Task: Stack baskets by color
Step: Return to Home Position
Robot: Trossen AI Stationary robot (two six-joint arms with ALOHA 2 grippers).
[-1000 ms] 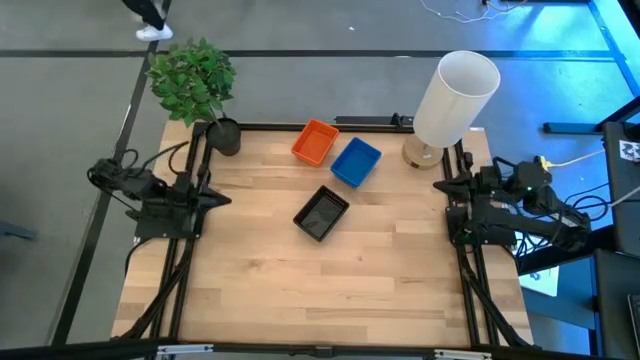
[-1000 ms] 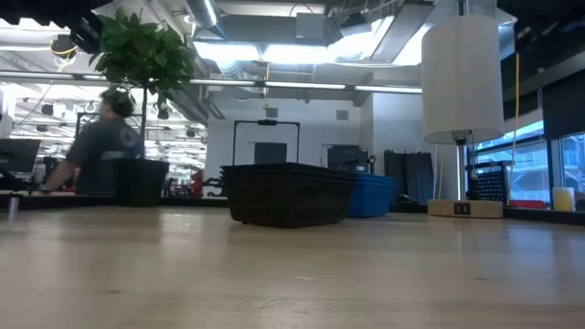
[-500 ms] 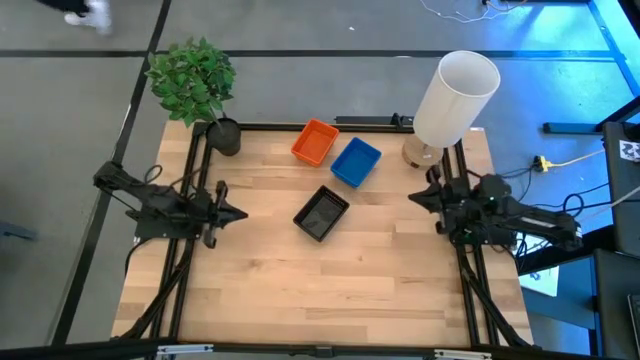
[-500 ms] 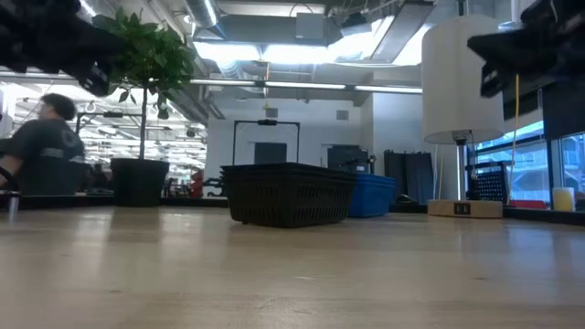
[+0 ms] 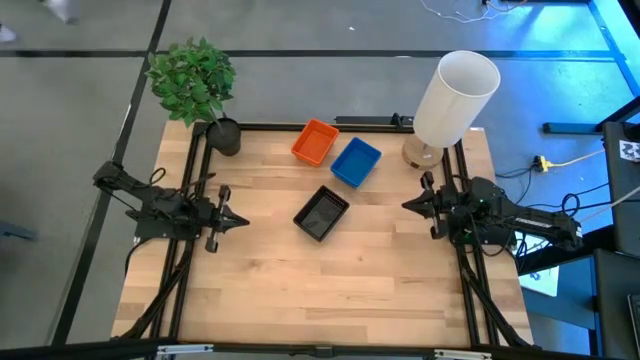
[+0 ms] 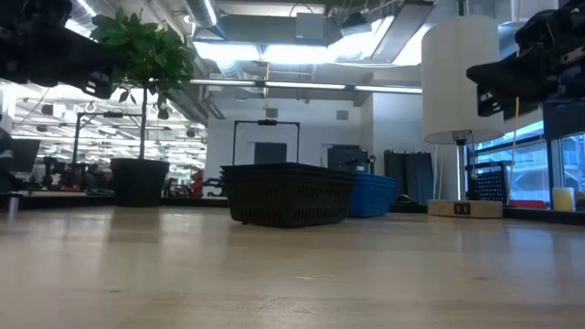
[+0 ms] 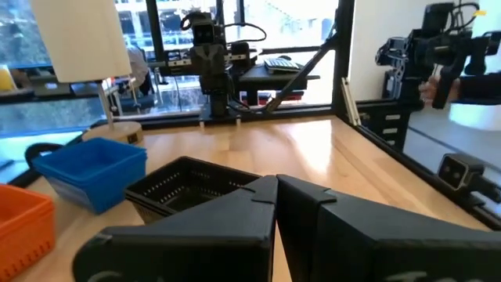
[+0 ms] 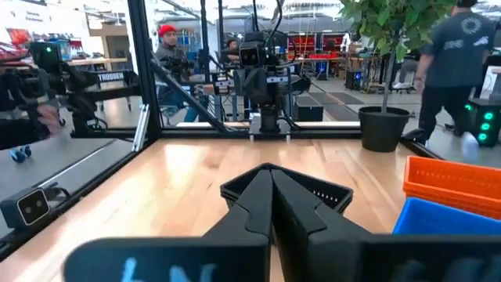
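Spanning the whole scene, wooden table [image 5: 330,290]; both arms held above it, one at each side, pointing inward toward each other; white cylinder [image 5: 455,92] on its wooden base stands at the far corner, near the right gripper [image 5: 405,205] and off to its far-edge side; green potted plant [image 5: 192,80] at the opposite far corner, on the far-edge side of the left gripper [image 5: 242,221] and well apart from it; black baskets [image 5: 321,213] rest on the table between the two grippers, clear of both, turned at an angle to the table edge; blue baskets [image 5: 355,161] lie near the black ones on the far-edge side, closer to the right gripper than to the left; orange baskets [image 5: 315,142] just beside the blue, farther from the right gripper than the blue are; each colour shows as a single pile, count per pile not readable; left gripper: fingers pressed together, only a thin seam between them in its wrist view, nothing held; right gripper: likewise closed tip to tip, empty.
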